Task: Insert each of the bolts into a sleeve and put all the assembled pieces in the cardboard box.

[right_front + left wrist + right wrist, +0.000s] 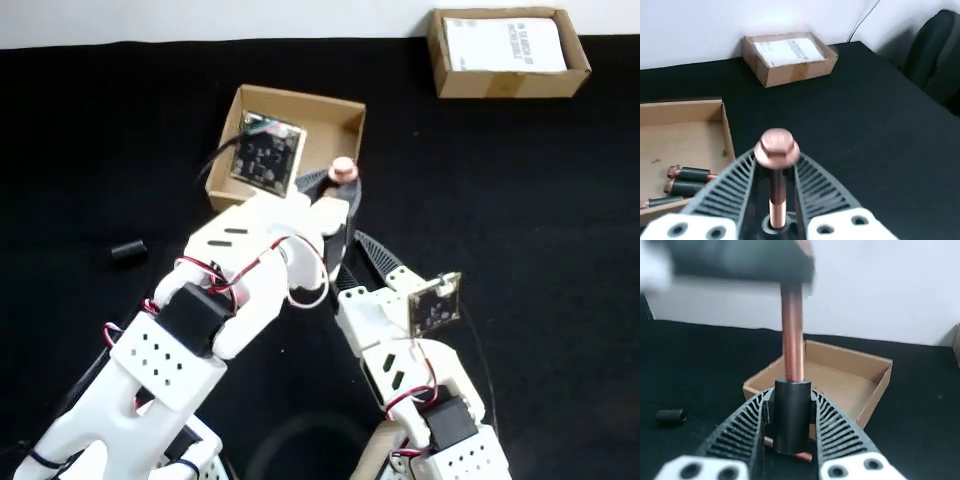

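1. Left gripper [776,159]: clenched on a copper bolt [777,148]. The shank is clamped between the fingers and the hex head stands clear past the fingertips.

2. Right gripper [790,395]: clenched on a black sleeve [789,415], which is held upright between the fingers. In the right wrist view the bolt's shank is seen entering the sleeve's top, and no threaded tip is seen protruding beneath it. The bolt is thus held by one gripper and the sleeve by the other, with the two parts engaged.

3. Position: in the high view the joined parts are held above the table [520,220], just outside the side wall of the box [345,125].

4. Box contents: three assembled pieces [687,174] are noted in the left wrist view. They lie side by side on the box floor near one wall, with a copper head visible at the end of two of them. The third is partly cut off at the edge. In the high view most of the box interior is hidden by the left arm.

5. Far box [510,85]: a second cardboard box is set at the table's far edge, well apart from the arms. A white printed sheet [505,45] lies flat inside it.

6. A loose sleeve [128,250] lies on its side on the table, apart from the box.
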Robot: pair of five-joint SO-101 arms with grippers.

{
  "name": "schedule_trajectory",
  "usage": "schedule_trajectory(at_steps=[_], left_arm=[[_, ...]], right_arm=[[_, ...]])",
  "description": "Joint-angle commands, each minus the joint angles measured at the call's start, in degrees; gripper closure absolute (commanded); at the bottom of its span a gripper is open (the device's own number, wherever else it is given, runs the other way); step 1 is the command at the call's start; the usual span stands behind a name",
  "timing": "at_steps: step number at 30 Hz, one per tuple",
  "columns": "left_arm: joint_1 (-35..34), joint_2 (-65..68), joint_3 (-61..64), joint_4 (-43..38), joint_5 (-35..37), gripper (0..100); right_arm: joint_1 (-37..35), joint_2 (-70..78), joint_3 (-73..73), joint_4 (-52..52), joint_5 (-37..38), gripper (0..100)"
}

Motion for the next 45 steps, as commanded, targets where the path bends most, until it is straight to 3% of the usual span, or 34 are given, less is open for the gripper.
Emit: schedule_trajectory(at_steps=[1, 18, 24, 26, 34, 38, 40, 45], left_arm=[[0.75, -0.22, 0.13, 0.18, 0.00, 99], [-1.36, -0.13, 5.41, 0.44, -0.09, 98], [-1.01, -0.31, 3.65, 8.35, 0.00, 72], [-0.92, -0.31, 1.71, 13.63, 0.00, 70], [-0.31, -6.73, -11.56, 36.84, -1.85, 86], [-0.40, -14.64, -12.00, 39.65, -10.99, 95], [-0.48, -18.86, -11.74, 39.65, -14.24, 100], [-6.29, -29.49, -2.86, 39.12, -18.99, 99]], right_arm=[[-0.22, -0.22, 7.78, -1.45, -0.35, 99.1], [-0.13, -0.22, 7.60, -1.71, 2.90, 99.1], [-0.13, -0.22, 7.34, -1.71, 2.64, 99.1], [-0.13, -0.22, 7.69, -1.54, 2.64, 99.1], [5.49, 0.31, 7.16, -1.45, 2.46, 99.1], [8.48, 0.40, 4.00, 0.57, 2.29, 99.1], [8.75, 0.48, -0.66, 4.62, -1.67, 99.1], [7.34, 5.85, -11.82, 9.98, -6.59, 99.1]])
